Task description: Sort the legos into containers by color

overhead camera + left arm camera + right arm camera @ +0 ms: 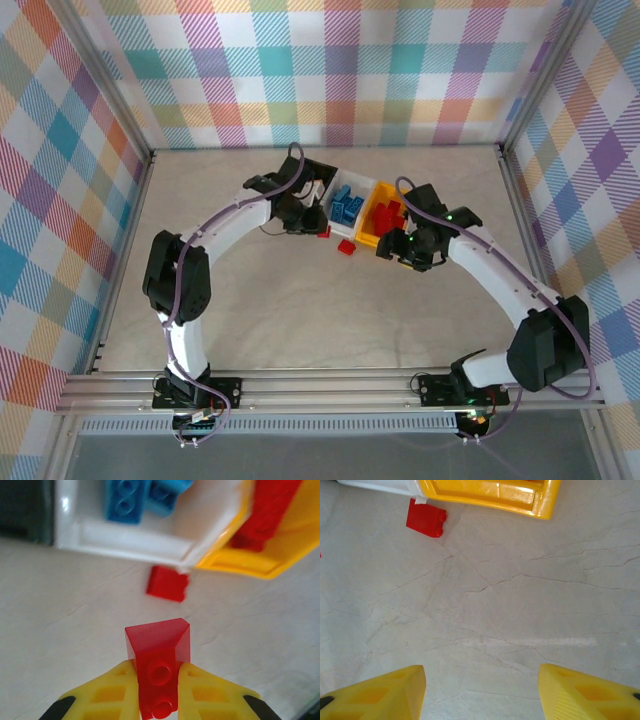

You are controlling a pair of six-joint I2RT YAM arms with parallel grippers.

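Left wrist: left gripper (159,685) clamped on held red brick (157,647), pinched at its studded end, other end sticking out toward the bins.
Height: well above table (65,630); brick is clear of it.
Right wrist: right gripper (482,690) spread wide, nothing in it, over bare table in front of yellow bin (490,495).
Top external: black bin (322,165), white bin (358,182), yellow bin in a row, left to right.
Contents: blue bricks (127,500) in white bin; red bricks (270,510) in yellow bin.
Loose: loose red brick (168,583) just beside corner where white & yellow bins meet.
Step (my read): held red goes to yellow bin.
Do it well: lift above rim first, swing right past white bin, let go only when fully over yellow. End-grip may let brick pivot, so go slow. Keep off right arm.
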